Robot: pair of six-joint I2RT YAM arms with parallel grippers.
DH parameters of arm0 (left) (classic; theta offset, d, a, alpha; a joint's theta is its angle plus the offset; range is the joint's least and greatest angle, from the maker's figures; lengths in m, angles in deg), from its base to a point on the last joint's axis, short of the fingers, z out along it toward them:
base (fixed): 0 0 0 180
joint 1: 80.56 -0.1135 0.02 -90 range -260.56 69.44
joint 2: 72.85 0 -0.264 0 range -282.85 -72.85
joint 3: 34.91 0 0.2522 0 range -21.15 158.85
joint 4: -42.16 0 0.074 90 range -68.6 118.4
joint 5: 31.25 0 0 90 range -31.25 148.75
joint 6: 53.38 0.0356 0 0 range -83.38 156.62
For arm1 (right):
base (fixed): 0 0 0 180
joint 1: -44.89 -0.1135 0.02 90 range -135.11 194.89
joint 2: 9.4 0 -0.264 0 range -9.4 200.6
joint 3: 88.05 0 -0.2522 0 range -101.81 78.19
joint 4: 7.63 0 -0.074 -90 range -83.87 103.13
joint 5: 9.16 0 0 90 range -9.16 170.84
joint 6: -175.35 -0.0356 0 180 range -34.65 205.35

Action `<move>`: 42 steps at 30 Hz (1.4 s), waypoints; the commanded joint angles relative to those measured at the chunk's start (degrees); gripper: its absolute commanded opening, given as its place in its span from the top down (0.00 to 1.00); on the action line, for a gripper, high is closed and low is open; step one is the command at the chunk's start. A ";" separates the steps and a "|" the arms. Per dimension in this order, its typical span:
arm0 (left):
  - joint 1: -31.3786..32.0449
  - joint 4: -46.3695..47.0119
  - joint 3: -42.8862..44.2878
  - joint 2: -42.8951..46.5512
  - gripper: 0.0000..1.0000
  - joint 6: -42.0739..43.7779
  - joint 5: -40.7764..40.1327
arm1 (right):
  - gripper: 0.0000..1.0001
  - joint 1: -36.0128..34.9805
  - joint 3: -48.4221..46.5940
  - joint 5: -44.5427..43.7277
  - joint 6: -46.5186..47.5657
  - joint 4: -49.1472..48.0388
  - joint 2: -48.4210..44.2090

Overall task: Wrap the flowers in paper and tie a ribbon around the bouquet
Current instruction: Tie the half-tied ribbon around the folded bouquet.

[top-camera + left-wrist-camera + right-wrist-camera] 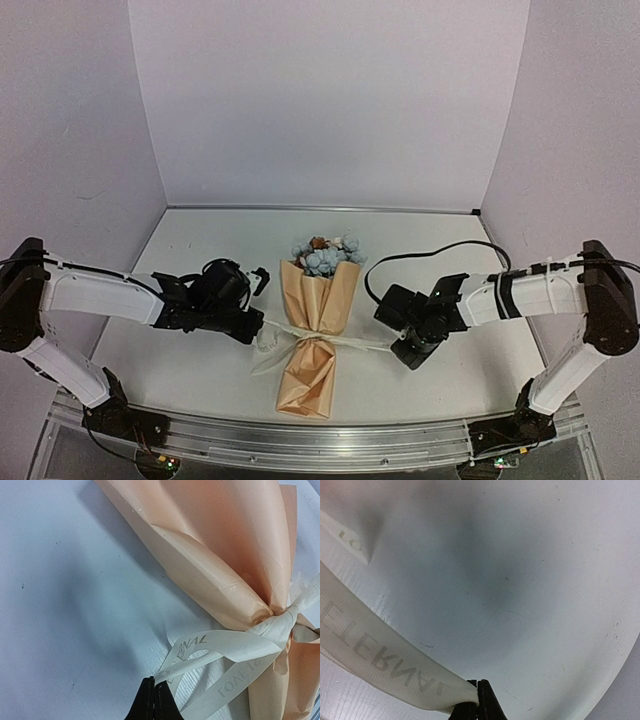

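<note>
The bouquet [318, 335] lies in the middle of the table, a tan paper [225, 550] cone with the pale blue and brown flowers [326, 255] showing at its far, wide end. A cream ribbon [352, 342] with dark lettering is knotted round its narrow waist [280, 617]. My left gripper [154, 689] is shut on one ribbon end [210, 647], left of the bouquet. On the other side my right gripper [478, 692] is shut on the other ribbon end [375, 657]. Both ends run out sideways from the knot.
White walls enclose the white table [200, 300] on three sides. A black cable [440, 250] loops over the table behind the right arm. A metal rail [320, 440] with both arm bases runs along the near edge.
</note>
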 commanded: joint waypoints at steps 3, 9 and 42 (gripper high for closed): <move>-2.32 -2.99 -1.94 3.07 1.00 -2.11 -4.77 | 1.00 2.27 1.92 -3.04 -2.27 5.08 -2.71; -2.86 -2.63 -3.05 3.72 1.00 -2.60 -3.97 | 1.00 3.28 2.88 -3.42 -3.88 5.43 -3.28; 0.63 8.80 -3.67 7.50 0.78 3.01 0.88 | 0.68 4.02 10.38 13.90 -8.98 -1.64 -10.50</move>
